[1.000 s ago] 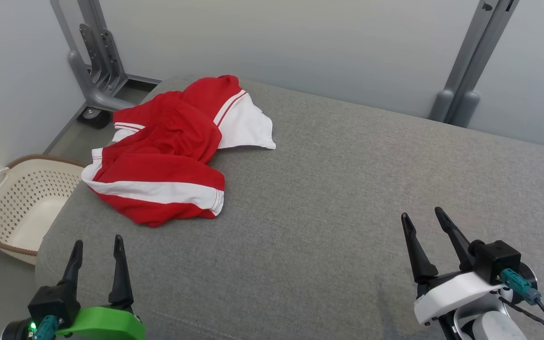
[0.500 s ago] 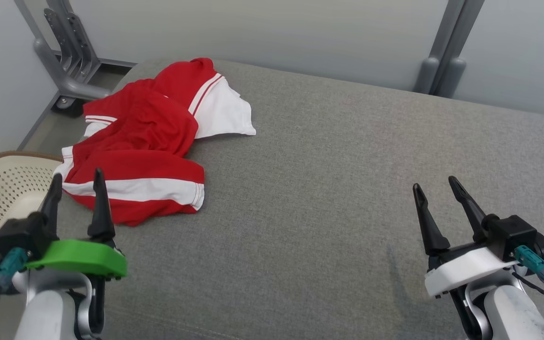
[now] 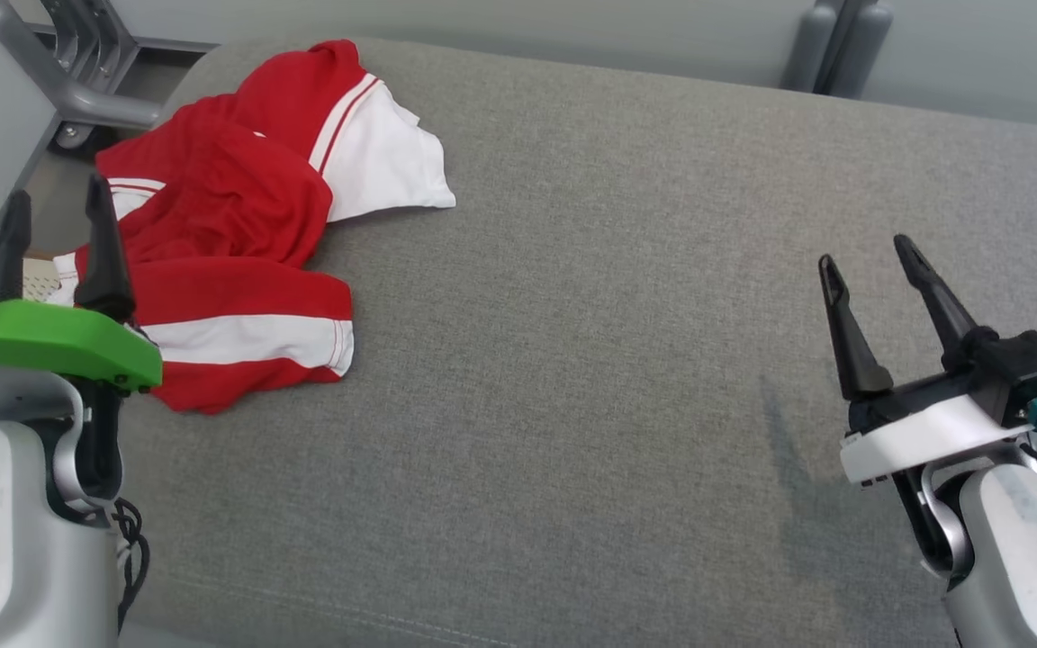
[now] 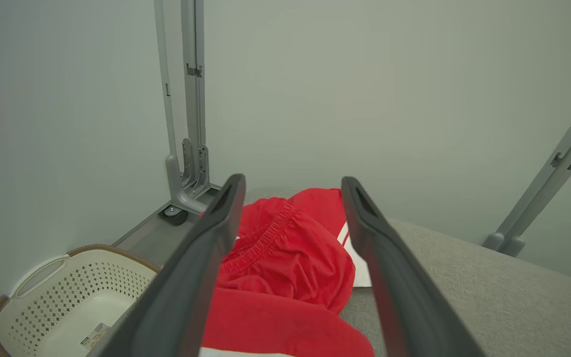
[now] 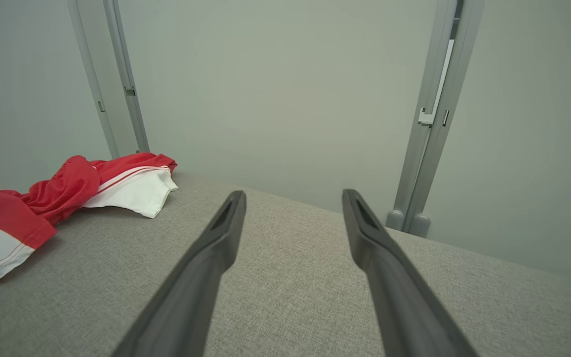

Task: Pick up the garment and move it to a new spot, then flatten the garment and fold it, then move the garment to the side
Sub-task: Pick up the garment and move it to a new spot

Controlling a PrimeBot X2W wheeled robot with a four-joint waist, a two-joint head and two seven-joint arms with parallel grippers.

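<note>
Red-and-white garment point(image 3: 239, 198) — loose heap, grey cushion point(image 3: 617, 360)

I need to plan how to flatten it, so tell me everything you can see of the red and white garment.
The garment is thin, soft-looking red cloth with broad white panels and narrow white stripes along the seams. The left wrist view shows a gathered elastic band. It lies crumpled and folded over itself, not flat, at the far left corner of the grey fabric surface, reaching its left edge. Only that surface seems to touch it; the open left gripper is near it, not gripping.
</note>
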